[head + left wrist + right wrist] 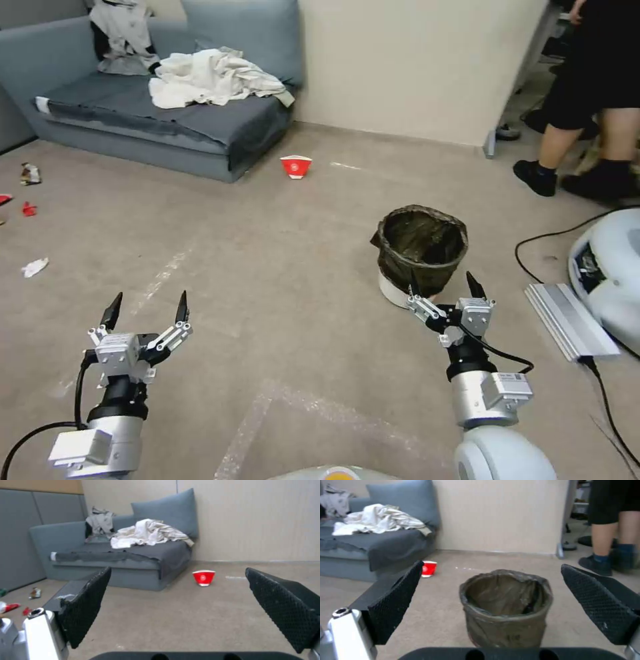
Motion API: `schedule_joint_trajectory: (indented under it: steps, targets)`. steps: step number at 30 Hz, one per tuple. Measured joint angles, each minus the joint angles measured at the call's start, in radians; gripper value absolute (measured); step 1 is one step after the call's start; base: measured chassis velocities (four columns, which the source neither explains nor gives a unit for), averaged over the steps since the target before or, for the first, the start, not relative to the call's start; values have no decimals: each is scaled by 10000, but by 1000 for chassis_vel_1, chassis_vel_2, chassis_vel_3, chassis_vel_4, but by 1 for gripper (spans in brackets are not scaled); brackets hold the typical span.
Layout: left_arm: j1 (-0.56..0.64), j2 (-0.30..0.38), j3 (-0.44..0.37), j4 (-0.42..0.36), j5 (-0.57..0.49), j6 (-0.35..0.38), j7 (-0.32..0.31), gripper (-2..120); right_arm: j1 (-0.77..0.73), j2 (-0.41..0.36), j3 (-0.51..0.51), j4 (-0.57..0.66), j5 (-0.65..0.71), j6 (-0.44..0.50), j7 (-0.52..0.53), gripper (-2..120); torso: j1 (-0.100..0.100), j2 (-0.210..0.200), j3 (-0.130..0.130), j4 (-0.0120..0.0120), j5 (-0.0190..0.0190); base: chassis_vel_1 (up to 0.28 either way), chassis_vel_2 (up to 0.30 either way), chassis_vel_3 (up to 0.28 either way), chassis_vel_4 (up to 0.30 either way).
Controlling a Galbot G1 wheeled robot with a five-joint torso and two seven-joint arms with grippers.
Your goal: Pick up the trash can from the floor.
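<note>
The trash can (pixel 419 253) stands upright on the floor (pixel 280 267) at centre right, a white bin with a crinkled olive-brown bag folded over its rim. My right gripper (pixel 445 287) hovers just in front of it, open, fingers pointing at its near side without touching. In the right wrist view the trash can (pixel 506 607) sits centred between the spread black fingers (pixel 395 602), still a short way ahead. My left gripper (pixel 148 308) hangs open at the lower left, far from the can, with nothing in it.
A grey sofa (pixel 160 113) with heaped clothes lines the back left. A red-and-white paper bowl (pixel 295 166) lies on the carpet near it. Litter scraps (pixel 33 267) dot the left. A person's legs (pixel 587 133), a cable, a metal rail (pixel 570 320) and a white machine (pixel 610 267) crowd the right.
</note>
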Motion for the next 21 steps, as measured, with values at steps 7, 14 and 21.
schedule_joint_trajectory:
  steps: [7, 14, 21]
  targets:
    - [3, -10, -7, 12, 24, -18, -40, 100, 6, 1, -5, -26, -6, -15, 22, 100, 0, 0, 0, 1, 0, -67, -62, -74, -74]
    - [-1, -8, -5, 25, 70, -3, -40, 100, 6, 8, -7, -46, -22, -25, 34, 100, 0, 0, 0, 1, 0, -77, -66, -73, -82]
    - [-7, -1, 1, 32, 72, -3, -39, 100, 0, 23, -6, -48, -33, -25, 42, 100, 0, 1, 0, 0, 0, -83, -83, -85, -92]
